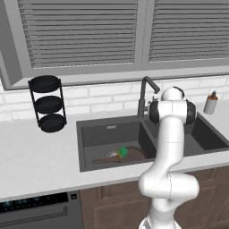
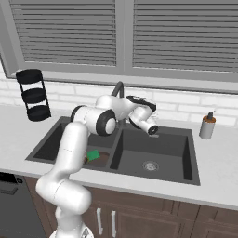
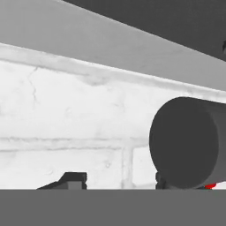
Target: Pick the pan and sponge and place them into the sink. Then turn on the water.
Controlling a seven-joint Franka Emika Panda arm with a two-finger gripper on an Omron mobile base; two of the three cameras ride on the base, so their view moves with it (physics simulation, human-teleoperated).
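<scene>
The pan [image 1: 129, 154] lies on the floor of the left bowl of the sink [image 1: 89, 127], its long handle reaching toward the left, and the sponge [image 1: 123, 151] sits on top of it, green face up. From the right base view the sponge [image 2: 93, 155] shows just past the arm's elbow, in that same left bowl. So both placing steps look done; what is left is the water. No stream falls from the faucet [image 1: 145, 96] spout, and the right bowl with its round drain [image 2: 149, 165] looks dry. The gripper [image 2: 153, 132] hangs over the far edge of the right bowl, just right of the faucet's stem. In the hand view a dark round cylinder [image 3: 185, 141], probably part of the faucet, stands close before the tiled wall beside the right fingertip [image 3: 161, 182]. Whether the fingers are gripping it or merely beside it, I cannot tell. Off on the counter [image 1: 36, 156], the black rack [image 1: 48, 105] stands far left and a soap bottle [image 2: 207, 125] to the right.
</scene>
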